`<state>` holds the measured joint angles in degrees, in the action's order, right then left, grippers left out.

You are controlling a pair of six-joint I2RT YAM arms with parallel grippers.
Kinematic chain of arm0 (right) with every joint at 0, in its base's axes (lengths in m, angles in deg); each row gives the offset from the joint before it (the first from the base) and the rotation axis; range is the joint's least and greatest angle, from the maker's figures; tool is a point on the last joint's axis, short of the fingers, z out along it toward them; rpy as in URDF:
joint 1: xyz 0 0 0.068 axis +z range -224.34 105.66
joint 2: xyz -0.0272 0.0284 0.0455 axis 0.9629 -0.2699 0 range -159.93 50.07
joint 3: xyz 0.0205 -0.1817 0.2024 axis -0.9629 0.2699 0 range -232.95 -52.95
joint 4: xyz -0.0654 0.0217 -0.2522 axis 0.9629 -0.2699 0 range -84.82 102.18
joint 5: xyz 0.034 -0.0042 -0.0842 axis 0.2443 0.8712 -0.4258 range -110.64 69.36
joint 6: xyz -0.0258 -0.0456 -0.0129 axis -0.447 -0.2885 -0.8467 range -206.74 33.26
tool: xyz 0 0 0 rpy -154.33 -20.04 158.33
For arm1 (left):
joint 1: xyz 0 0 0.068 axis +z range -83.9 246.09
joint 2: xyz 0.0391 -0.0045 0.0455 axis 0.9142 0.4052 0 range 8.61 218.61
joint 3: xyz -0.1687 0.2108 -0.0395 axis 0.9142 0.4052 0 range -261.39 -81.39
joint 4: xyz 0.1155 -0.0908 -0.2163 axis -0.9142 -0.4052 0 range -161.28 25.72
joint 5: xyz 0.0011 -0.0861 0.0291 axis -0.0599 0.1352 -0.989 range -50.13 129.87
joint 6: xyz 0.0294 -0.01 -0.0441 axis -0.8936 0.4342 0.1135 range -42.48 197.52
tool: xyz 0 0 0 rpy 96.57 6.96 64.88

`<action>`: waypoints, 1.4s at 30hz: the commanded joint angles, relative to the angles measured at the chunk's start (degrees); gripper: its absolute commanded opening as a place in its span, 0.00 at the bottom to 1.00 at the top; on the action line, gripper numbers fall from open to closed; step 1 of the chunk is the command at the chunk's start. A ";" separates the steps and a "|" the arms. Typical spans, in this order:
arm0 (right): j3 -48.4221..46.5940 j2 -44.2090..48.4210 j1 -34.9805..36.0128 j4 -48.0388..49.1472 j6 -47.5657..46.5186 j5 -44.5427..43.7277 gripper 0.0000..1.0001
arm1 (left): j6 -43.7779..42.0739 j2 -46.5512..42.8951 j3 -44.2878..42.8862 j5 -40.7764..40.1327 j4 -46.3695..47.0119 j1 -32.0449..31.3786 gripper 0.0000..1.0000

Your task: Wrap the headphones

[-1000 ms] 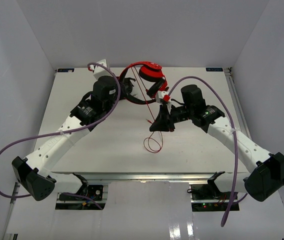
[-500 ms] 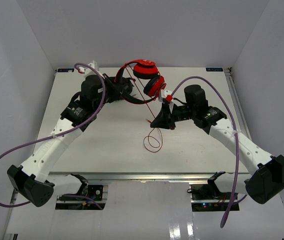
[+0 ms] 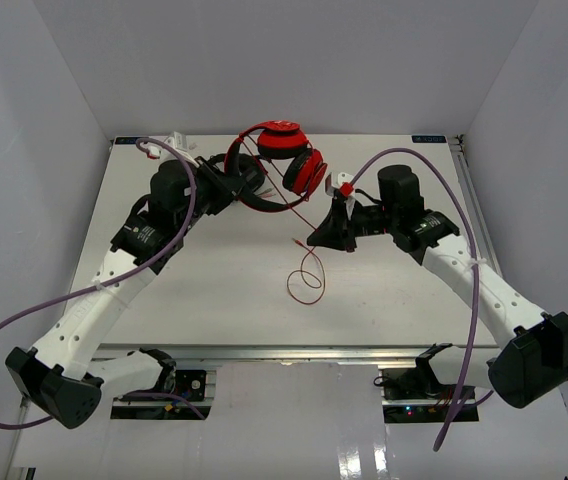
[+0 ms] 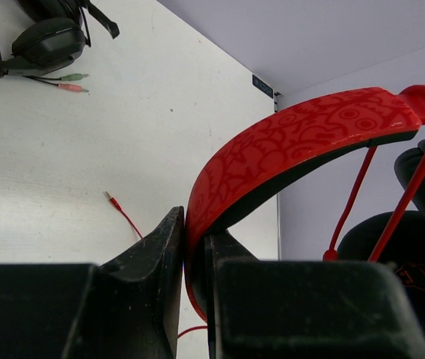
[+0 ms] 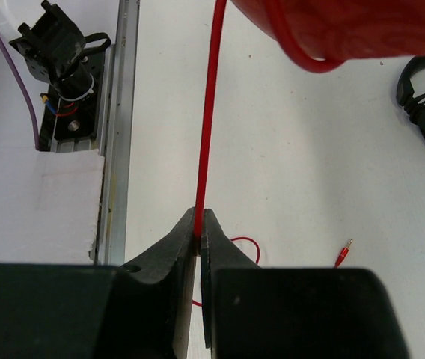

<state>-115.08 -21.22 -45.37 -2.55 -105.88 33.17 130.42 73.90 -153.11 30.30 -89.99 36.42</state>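
Headphones [image 3: 304,172]: right wrist view alone shows cable [image 5: 206,120] pinched

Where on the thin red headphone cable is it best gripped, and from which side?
Grip the thin red cable on its straight raised stretch, not the slack loop lying flat on the white table. Come side-on, jaws across the strand, as the right gripper does: there it seems clear of the surface.
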 commanded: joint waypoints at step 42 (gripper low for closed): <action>-6.86 -15.12 -3.57 20.98 18.74 -14.43 0.13 | 26.20 -9.04 12.83 8.17 19.04 1.63 0.00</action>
<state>-121.09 -34.52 -48.08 15.05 -88.36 23.35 150.77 67.41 -139.12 34.94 -80.74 37.91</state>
